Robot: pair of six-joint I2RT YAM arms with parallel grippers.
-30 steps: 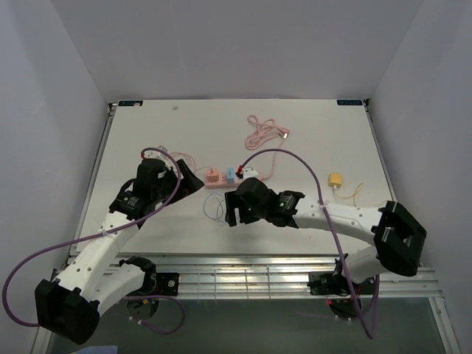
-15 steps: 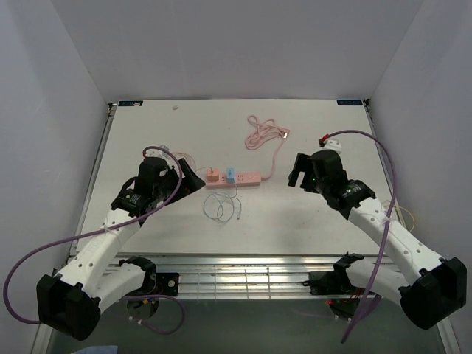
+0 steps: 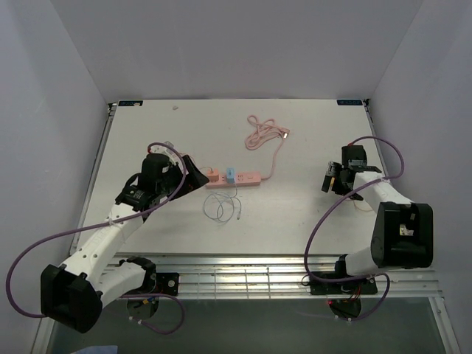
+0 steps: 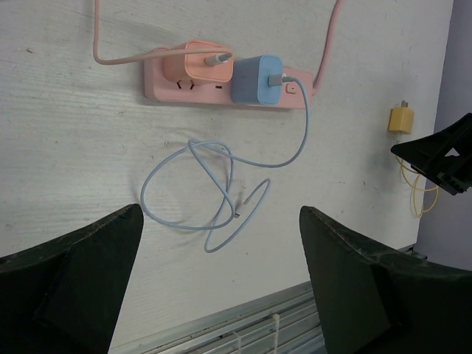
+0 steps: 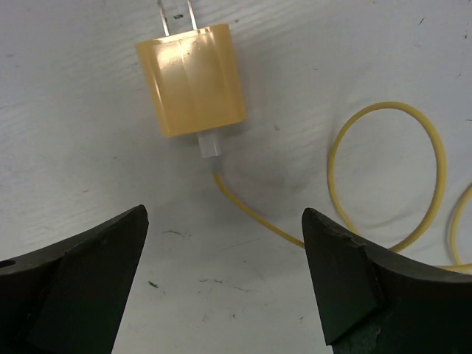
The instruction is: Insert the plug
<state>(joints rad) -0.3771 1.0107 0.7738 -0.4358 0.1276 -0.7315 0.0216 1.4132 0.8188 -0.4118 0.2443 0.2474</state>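
Note:
A yellow plug [image 5: 193, 80] lies flat on the white table, prongs pointing away, with its yellow cable [image 5: 383, 177] looping to the right. My right gripper [image 5: 225, 221] is open just above it, the plug lying ahead of the fingertips; in the top view the gripper [image 3: 333, 179] covers the plug. The pink power strip [image 3: 234, 178] lies mid-table with a pink plug [image 4: 198, 63] and a blue plug [image 4: 257, 79] in it. My left gripper [image 3: 198, 179] is open and empty beside the strip's left end. The yellow plug also shows in the left wrist view [image 4: 401, 118].
A thin blue cable [image 4: 221, 199] lies in loose loops in front of the power strip [image 4: 155, 77]. A coiled pink cable [image 3: 262, 133] lies behind the strip. The slatted metal edge [image 3: 258, 273] runs along the table's near side.
My right arm has swung from beside the power strip to the right side and now hovers over the yellow plug. My left arm has barely shifted.

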